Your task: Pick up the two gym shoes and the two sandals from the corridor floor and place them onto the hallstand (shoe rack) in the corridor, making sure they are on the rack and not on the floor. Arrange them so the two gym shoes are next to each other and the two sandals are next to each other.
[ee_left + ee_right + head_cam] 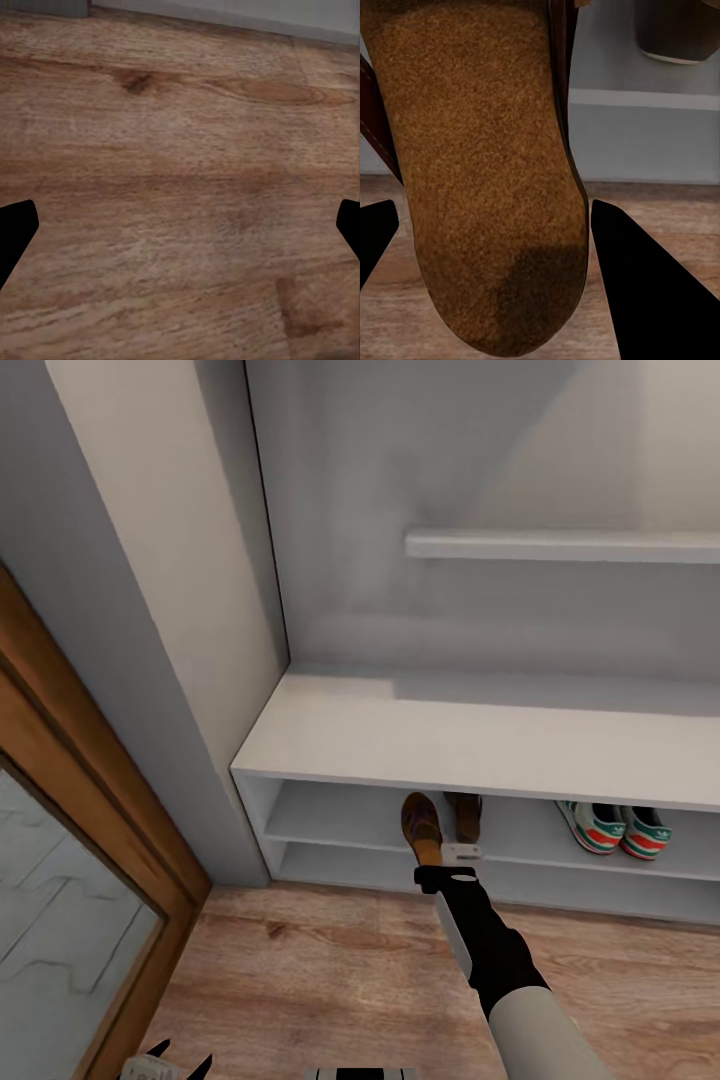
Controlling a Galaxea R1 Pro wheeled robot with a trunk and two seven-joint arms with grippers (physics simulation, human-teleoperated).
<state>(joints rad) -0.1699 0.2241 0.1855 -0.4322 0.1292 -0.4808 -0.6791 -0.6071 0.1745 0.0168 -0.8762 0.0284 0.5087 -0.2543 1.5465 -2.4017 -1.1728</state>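
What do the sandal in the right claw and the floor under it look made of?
The sandal looks like brown leather with a tan, suede-like insole: matte, grainy and fuzzy, with a darker smooth strap at its edge. The floor looks like light wood plank with a matte finish, showing grain and knots. It could be laminate.

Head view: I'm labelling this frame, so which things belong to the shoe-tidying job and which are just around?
Job:
gym shoes on the hallstand
held sandal
second sandal shelved
right gripper
corridor floor

Around:
wooden door frame
wall
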